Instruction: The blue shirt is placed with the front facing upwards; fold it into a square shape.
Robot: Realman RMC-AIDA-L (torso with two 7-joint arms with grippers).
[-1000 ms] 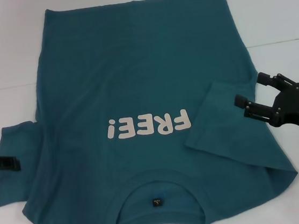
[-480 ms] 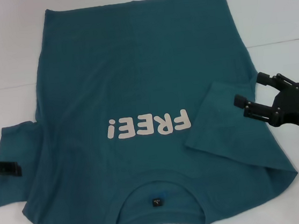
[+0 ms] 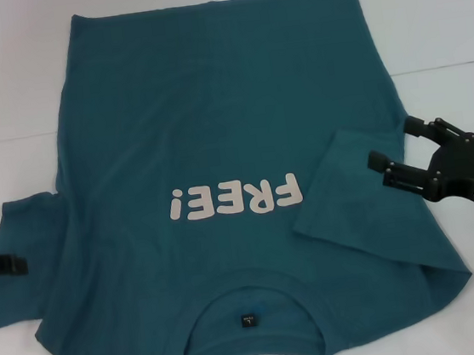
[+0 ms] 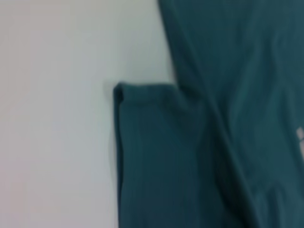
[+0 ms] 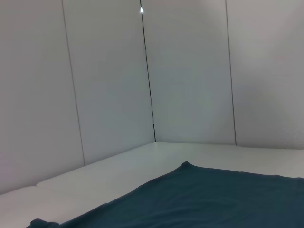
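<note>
A: Blue shirt (image 3: 223, 128) lies flat on the white table (image 3: 3, 76), front up, collar at the near edge, hem at the far edge. "FREE!" print (image 3: 233, 200) reads upside down from the head camera. Right sleeve (image 3: 354, 194) is folded in over the body. Left sleeve (image 3: 24, 262) lies spread out to the side.

B: Grippers?

A: Right gripper (image 3: 396, 149) sits over the outer edge of the folded sleeve, its two fingers apart, one toward the far side and one nearer, nothing between them. Left gripper (image 3: 7, 265) is at the left frame edge over the spread sleeve; only a dark stub shows, so I cannot tell how its fingers stand.

B: Risks from here?

A: My judgement: the folded right sleeve sits at a slant, not square to the side seam. Fold the body over it as is and the edge may come out crooked, with a lump. Second, if the left gripper pinches only the sleeve's top layer, the fabric could slide out or drag the shoulder and wrinkle the chest. Third, the open right fingers are well above the cloth, but if lowered could snag the sleeve and undo the fold when pulling away.

B: Do the wrist views add anything?

A: Left wrist view shows the left sleeve's hemmed cuff (image 4: 142, 90) close up, lying flat against the table, which the head view barely resolves. Right wrist view shows the back wall panels (image 5: 109, 76) and a stretch of shirt, no fingers. Only the head view gives both grippers and the whole layout.
</note>
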